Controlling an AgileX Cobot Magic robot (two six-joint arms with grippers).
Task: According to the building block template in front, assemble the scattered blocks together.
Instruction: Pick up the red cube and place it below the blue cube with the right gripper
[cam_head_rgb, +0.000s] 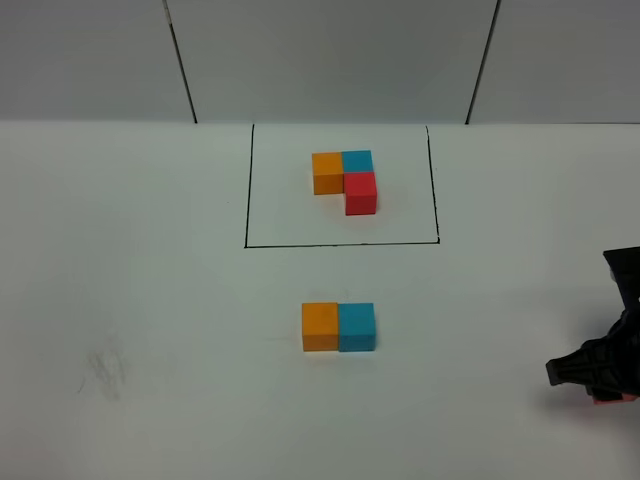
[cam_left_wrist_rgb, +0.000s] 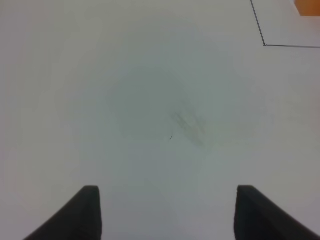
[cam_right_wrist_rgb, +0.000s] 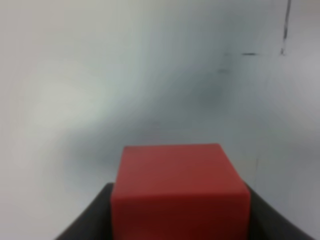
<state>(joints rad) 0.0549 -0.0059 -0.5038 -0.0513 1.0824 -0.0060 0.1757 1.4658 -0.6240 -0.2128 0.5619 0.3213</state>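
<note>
right gripper (cam_head_rgb: 598, 384) (cam_right_wrist_rgb: 180, 217): down low over the table, dark jaws pressed against both flanks of the red cube (cam_right_wrist_rgb: 180, 185). It has it, the cube filling the whole gap.
red cube (cam_head_rgb: 606, 400): right between the fingertips, sitting square, matte faces and crisp edges. From the high camera only a sliver of red peeks out below the black fingers.
orange cube (cam_head_rgb: 320, 327) and blue cube (cam_head_rgb: 357, 327): well off to this gripper's left, side by side and touching, the blue one nearer the gripper. Same plain matte look.
template (cam_head_rgb: 345, 180): farther ahead than that pair and also to the left. Orange and blue in a row, red tucked in front of the blue, an L inside a thin black rectangle (cam_head_rgb: 340, 244).
left gripper (cam_left_wrist_rgb: 170, 212): jaws standing apart, nothing between them, bare surface below. A faint grey scuff (cam_left_wrist_rgb: 187, 125) lies ahead of the tips, and beyond it a corner of the black line.
table (cam_head_rgb: 150, 300): white, smooth, dull finish.
room: pale grey wall panels (cam_head_rgb: 330, 60) behind, split by dark seams.
</note>
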